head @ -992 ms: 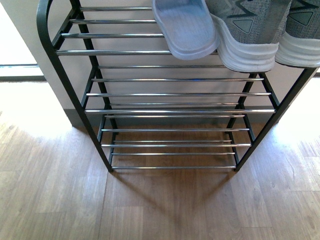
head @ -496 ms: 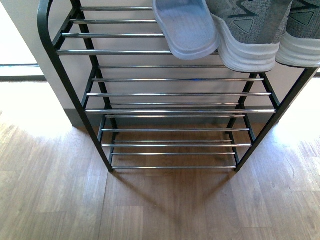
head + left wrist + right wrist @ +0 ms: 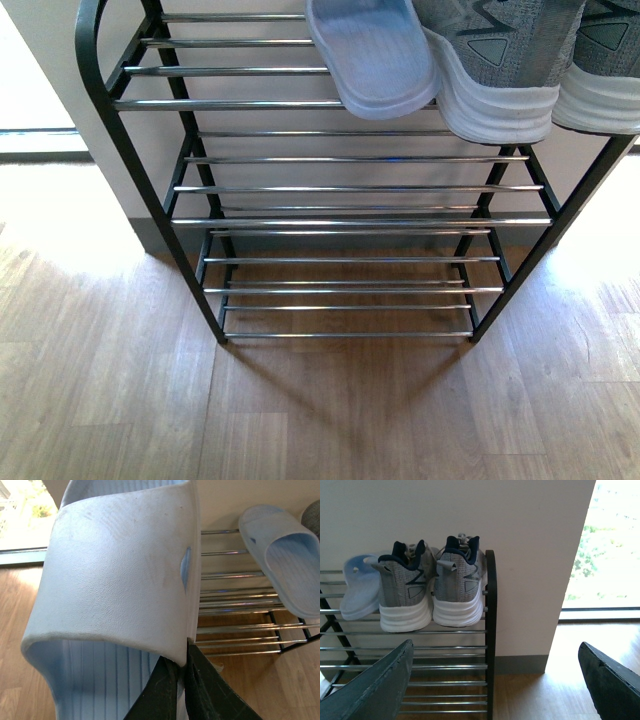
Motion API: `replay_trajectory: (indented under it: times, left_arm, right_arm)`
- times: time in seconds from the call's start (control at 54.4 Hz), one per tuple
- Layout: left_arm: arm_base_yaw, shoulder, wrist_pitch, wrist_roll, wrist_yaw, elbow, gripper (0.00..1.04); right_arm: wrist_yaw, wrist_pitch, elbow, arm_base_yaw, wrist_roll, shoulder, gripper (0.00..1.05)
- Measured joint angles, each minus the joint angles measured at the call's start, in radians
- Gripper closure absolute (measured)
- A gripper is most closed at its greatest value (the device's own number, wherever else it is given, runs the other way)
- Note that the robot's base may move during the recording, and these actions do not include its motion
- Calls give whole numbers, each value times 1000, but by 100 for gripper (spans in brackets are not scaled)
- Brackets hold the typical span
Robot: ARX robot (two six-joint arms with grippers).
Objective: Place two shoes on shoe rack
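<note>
The black shoe rack [image 3: 130,150] with chrome rods stands against a pale wall. On its top tier rest a pale blue slide [image 3: 372,60] and two grey knit sneakers [image 3: 495,70], side by side. In the left wrist view a second pale blue slide [image 3: 120,575] fills the picture, its strap edge pinched in my left gripper [image 3: 181,667], which is shut on it, held off to the side of the rack. The racked slide [image 3: 285,565] shows beyond it. My right gripper [image 3: 495,675] is open and empty, facing the rack's end [image 3: 491,630] and the sneakers [image 3: 430,590].
Wooden floor [image 3: 330,410] lies in front of and under the rack. The lower tiers [image 3: 350,190] hold nothing. A bright window or doorway [image 3: 605,555] opens beside the wall corner. Neither arm shows in the front view.
</note>
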Motion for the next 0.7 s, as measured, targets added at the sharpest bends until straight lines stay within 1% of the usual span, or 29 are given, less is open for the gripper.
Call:
replay_trajectory:
  times: [0.074, 0.276, 0.441, 0.698]
  left_arm:
    - [-4, 70, 17, 5, -19, 51, 103]
    - [-10, 273, 21, -13, -2, 215, 103]
    - [-24, 414, 31, -51, 4, 294, 103]
    - [-48, 637, 68, -98, -16, 423, 103]
  right_arm:
    - [0, 0, 0, 0, 0, 0, 9]
    - [0, 0, 0, 0, 0, 0, 9]
    - [0, 0, 0, 0, 0, 0, 9]
    - [0, 0, 0, 0, 0, 0, 9]
